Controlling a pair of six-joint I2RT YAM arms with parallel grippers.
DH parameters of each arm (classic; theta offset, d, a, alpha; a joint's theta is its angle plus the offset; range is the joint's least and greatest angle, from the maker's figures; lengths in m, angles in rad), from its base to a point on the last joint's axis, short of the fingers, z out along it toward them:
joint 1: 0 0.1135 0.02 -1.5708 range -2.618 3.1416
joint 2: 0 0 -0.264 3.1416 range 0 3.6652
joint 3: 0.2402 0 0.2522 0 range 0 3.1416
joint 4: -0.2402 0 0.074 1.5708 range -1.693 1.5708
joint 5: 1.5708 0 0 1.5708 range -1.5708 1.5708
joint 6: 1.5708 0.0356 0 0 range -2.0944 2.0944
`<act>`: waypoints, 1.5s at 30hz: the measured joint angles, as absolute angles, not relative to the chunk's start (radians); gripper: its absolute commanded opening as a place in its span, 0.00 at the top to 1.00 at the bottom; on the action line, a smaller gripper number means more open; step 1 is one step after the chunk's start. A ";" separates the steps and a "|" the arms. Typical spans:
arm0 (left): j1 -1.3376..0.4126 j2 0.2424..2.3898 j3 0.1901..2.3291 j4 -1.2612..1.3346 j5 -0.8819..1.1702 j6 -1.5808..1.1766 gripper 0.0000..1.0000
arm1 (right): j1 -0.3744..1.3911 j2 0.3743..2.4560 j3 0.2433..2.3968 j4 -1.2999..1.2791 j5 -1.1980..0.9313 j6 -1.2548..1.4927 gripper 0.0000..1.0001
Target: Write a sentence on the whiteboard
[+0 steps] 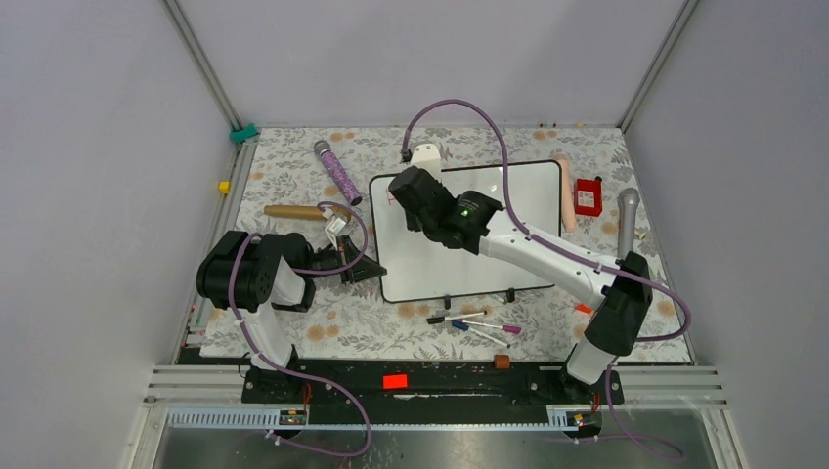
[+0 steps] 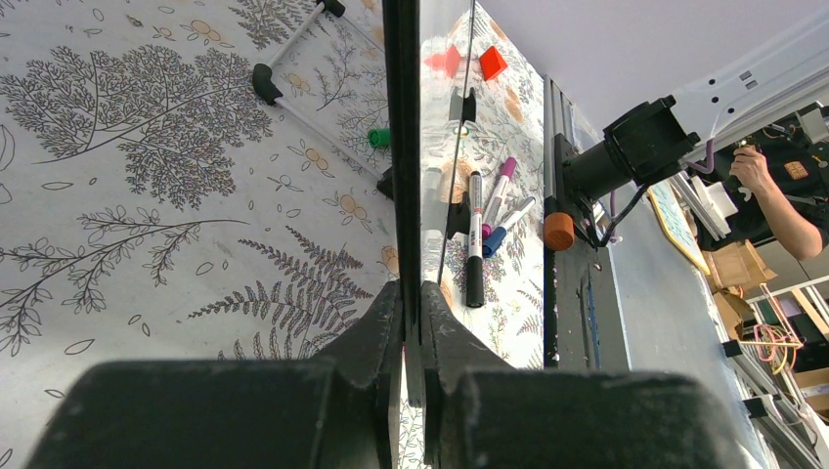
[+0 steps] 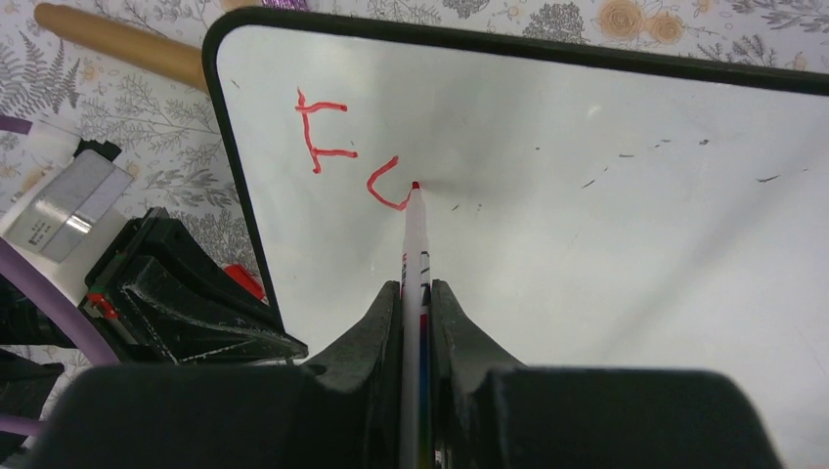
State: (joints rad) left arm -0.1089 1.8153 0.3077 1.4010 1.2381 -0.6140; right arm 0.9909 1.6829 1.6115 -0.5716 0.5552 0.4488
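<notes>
The whiteboard (image 1: 459, 269) is propped at a slant over the floral cloth; its white face fills the right wrist view (image 3: 606, 234). My left gripper (image 1: 364, 270) is shut on the whiteboard's left edge, seen edge-on as a black strip (image 2: 402, 147) between the fingers. My right gripper (image 1: 399, 191) is shut on a white marker with a red tip (image 3: 414, 234), and the tip touches the board near its far left corner. The sentence (image 3: 352, 156) stands as a red "F" and a partly drawn curved letter.
Several loose markers (image 1: 479, 324) lie in front of the board's near edge, also in the left wrist view (image 2: 479, 234). A purple cylinder (image 1: 337, 173) and a wooden rod (image 1: 293, 211) lie left of the board. A red box (image 1: 588, 196) and a grey tube (image 1: 627, 220) lie right.
</notes>
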 measured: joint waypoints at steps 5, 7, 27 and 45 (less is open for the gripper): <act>-0.109 1.815 0.308 1.401 1.238 -0.614 1.00 | 0.979 1.690 1.639 -0.574 0.559 0.444 1.00; -0.109 1.815 0.308 1.401 1.238 -0.614 1.00 | 0.974 1.694 1.651 -0.577 0.558 0.441 1.00; -0.109 1.815 0.308 1.393 1.235 -0.619 1.00 | 0.973 1.657 1.566 -0.572 0.532 0.466 1.00; -0.110 1.815 0.308 1.402 1.239 -0.618 1.00 | 0.954 1.564 1.556 -0.559 0.533 0.451 1.00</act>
